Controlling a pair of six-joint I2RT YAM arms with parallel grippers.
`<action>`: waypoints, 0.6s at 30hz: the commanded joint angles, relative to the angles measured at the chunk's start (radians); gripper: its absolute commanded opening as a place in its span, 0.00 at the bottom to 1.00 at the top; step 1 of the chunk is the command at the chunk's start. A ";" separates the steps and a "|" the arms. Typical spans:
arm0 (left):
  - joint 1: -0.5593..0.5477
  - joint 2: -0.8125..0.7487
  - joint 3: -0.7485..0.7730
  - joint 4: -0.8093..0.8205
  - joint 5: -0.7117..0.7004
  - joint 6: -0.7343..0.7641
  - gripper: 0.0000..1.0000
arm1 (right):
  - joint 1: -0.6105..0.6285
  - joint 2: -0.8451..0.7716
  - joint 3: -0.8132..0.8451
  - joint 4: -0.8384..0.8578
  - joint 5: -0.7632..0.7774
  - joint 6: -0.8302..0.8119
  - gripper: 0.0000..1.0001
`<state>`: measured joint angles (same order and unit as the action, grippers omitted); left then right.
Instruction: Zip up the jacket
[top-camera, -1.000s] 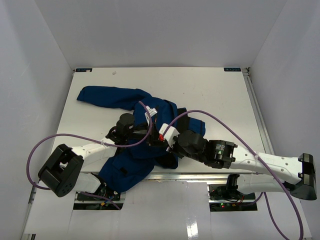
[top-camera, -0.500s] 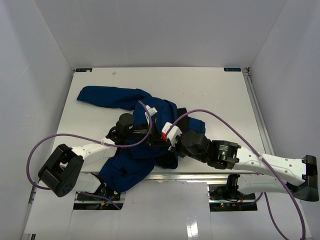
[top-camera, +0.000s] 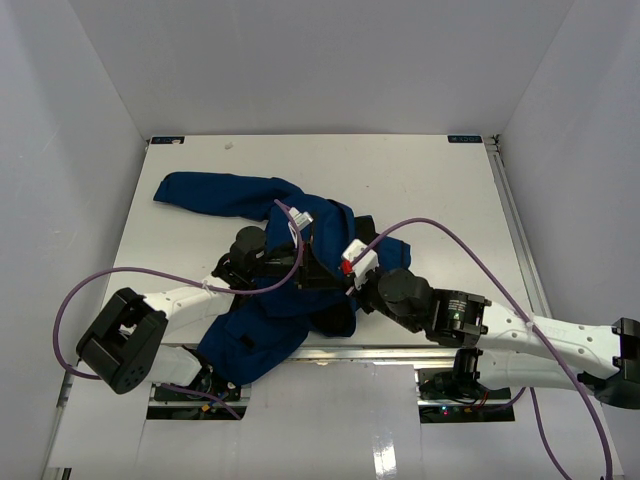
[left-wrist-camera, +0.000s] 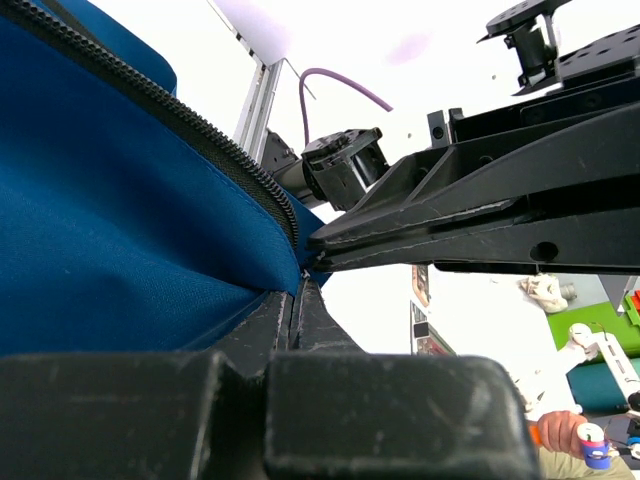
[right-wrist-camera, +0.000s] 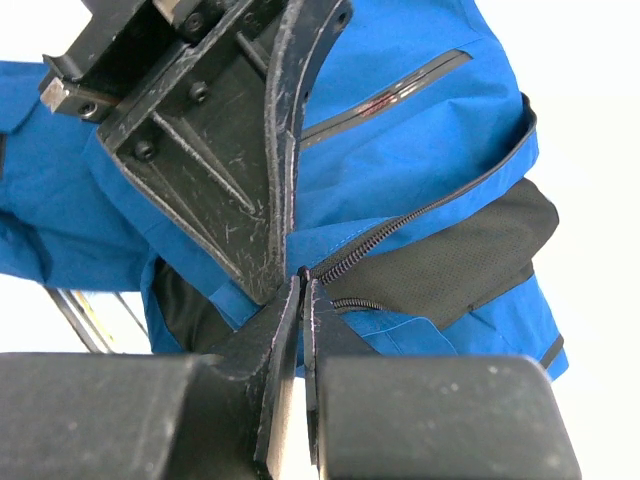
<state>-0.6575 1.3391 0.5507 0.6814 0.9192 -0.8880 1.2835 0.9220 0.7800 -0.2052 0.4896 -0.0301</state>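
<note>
Two pincers pressed shut, tip to tip, at one zip edge.
Top view: left gripper (top-camera: 322, 279) and right gripper (top-camera: 345, 284) meet over the crumpled royal-blue soft fabric jacket (top-camera: 240, 195) on a white table (top-camera: 430, 180). Left wrist: its closed tips sit against smooth blue cloth where the black toothed zip (left-wrist-camera: 200, 137) ends. Right wrist: its tips pinch that zip beside black mesh lining (right-wrist-camera: 450, 260).

Flat white counter (top-camera: 430, 180) — plain white walls (top-camera: 320, 60) on three sides; silver metal rail (top-camera: 330, 352) along near edge.
</note>
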 joint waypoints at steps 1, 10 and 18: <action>-0.008 0.000 -0.018 0.032 0.101 -0.026 0.00 | -0.018 -0.036 -0.044 0.128 0.169 0.001 0.08; -0.008 0.024 -0.031 0.126 0.137 -0.082 0.00 | -0.018 -0.113 -0.133 0.266 0.263 0.033 0.08; -0.008 0.023 -0.032 0.113 0.132 -0.080 0.00 | -0.016 -0.164 -0.174 0.253 0.265 0.124 0.08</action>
<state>-0.6556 1.3712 0.5426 0.8054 0.9199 -0.9591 1.2900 0.7995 0.6236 0.0102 0.5845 0.0796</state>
